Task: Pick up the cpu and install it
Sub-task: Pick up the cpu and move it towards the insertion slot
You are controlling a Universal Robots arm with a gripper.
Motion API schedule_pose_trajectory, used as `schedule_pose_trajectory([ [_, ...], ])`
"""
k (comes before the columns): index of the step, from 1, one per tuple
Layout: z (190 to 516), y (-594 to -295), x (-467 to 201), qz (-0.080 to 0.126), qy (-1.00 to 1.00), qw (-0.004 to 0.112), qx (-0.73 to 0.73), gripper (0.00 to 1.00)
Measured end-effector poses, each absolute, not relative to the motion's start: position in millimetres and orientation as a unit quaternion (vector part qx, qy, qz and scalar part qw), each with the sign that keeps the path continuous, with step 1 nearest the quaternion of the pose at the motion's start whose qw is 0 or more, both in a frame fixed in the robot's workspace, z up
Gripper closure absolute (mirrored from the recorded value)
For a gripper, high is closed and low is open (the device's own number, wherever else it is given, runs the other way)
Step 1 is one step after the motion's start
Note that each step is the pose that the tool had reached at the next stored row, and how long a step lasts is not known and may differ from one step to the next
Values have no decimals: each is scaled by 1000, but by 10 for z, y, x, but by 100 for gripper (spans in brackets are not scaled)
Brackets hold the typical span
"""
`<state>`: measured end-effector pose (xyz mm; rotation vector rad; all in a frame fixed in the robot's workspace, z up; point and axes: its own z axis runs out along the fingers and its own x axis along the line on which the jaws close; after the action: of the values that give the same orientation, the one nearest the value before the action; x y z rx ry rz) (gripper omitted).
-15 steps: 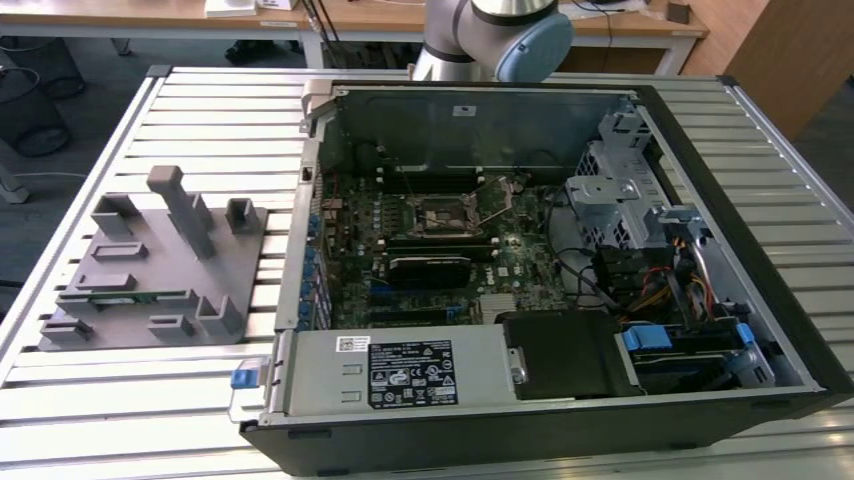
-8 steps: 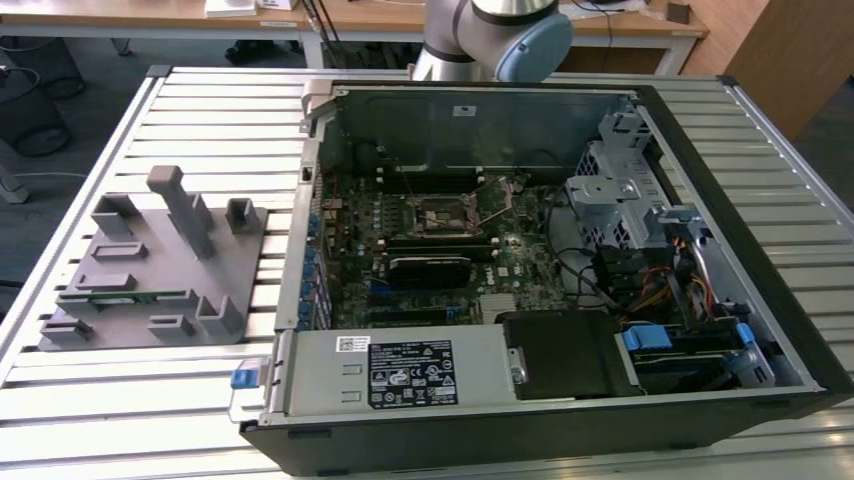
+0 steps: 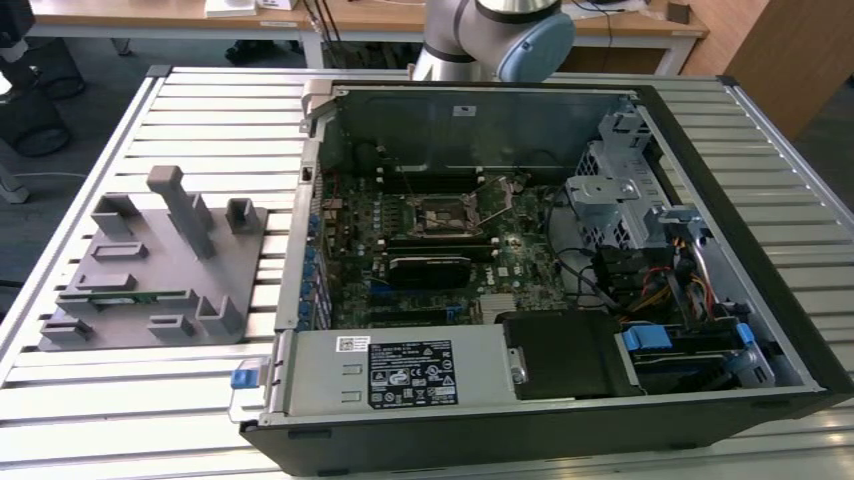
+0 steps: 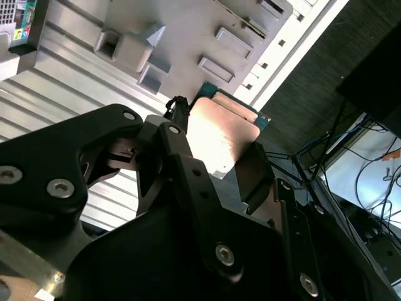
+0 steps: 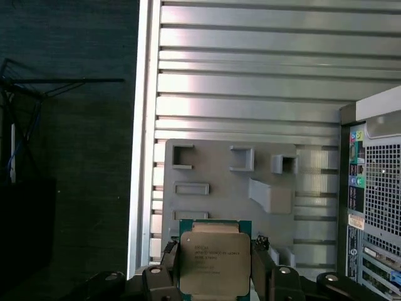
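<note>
Pickup looks done: gripper [image 5: 215, 274] clamps the cpu [image 5: 215, 262] by its edges in the first wrist view; seating it in the socket [image 3: 445, 213], centre of the exterior view, remains.

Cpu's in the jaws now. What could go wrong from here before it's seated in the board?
1. The gripper pinches the cpu by two opposite edges only; a jolt could tilt or drop it.
2. The socket sits low inside the case, near the drive cage and cables; the wide jaws might clip them.
3. I cannot tell whether the socket frame is open; pressing onto a closed one could damage the chip.
</note>
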<state>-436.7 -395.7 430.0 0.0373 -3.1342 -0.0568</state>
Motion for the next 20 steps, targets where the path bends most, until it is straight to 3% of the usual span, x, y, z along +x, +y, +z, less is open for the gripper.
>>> schedule_pose_trajectory([
  [20, 4290, -3957, -3508, -18, -1000, 3, 12, 46],
])
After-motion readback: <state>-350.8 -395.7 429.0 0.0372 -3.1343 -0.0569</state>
